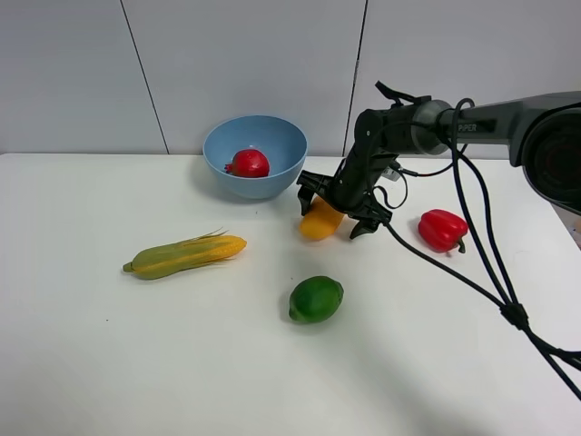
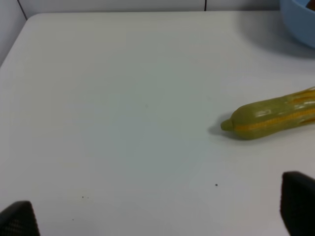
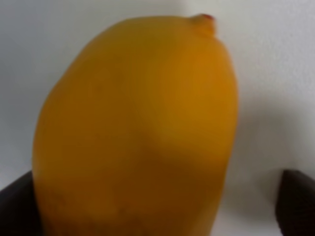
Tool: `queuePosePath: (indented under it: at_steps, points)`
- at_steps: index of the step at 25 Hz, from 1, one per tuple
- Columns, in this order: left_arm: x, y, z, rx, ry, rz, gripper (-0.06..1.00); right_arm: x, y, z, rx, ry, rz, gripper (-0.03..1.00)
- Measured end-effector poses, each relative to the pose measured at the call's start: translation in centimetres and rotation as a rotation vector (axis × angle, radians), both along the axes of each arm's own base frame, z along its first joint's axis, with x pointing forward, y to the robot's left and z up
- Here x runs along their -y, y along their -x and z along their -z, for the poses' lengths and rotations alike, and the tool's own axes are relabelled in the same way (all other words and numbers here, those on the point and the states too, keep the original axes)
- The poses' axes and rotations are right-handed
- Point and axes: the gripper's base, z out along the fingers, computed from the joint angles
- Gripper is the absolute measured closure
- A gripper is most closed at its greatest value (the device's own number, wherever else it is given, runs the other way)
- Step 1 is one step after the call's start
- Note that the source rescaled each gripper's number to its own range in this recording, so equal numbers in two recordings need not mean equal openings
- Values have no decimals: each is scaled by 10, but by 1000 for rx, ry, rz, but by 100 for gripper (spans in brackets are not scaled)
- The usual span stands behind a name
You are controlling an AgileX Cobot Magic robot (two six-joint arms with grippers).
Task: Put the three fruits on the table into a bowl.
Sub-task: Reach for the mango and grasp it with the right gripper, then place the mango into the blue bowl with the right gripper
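The red pomegranate (image 1: 250, 163) lies inside the light-blue bowl (image 1: 272, 186) at the back of the white table (image 1: 109, 363). The orange-yellow mango (image 1: 318, 223) lies just right of the bowl. My right gripper (image 1: 330, 221) is open and straddles it, one finger on each side. In the right wrist view the mango (image 3: 138, 128) fills the frame between the spread fingertips (image 3: 298, 201), with a gap at one side. The green lime (image 1: 316, 299) lies alone nearer the front. My left gripper (image 2: 157, 214) is open and empty above bare table; it is out of the high view.
A yellow-green corn cob (image 1: 186, 255) lies left of centre and also shows in the left wrist view (image 2: 273, 119). A red bell pepper (image 1: 442, 229) sits right of my right gripper. The bowl's edge (image 2: 301, 24) shows in the left wrist view. Black cables (image 1: 490, 263) trail off the right arm.
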Motion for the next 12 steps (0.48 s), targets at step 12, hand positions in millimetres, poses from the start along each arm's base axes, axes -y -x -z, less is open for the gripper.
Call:
queuePosePath:
  at_steps: [12]
  points:
    - [0,0,0,0,0,0,-5,3,3,-38,134,100,-287,97]
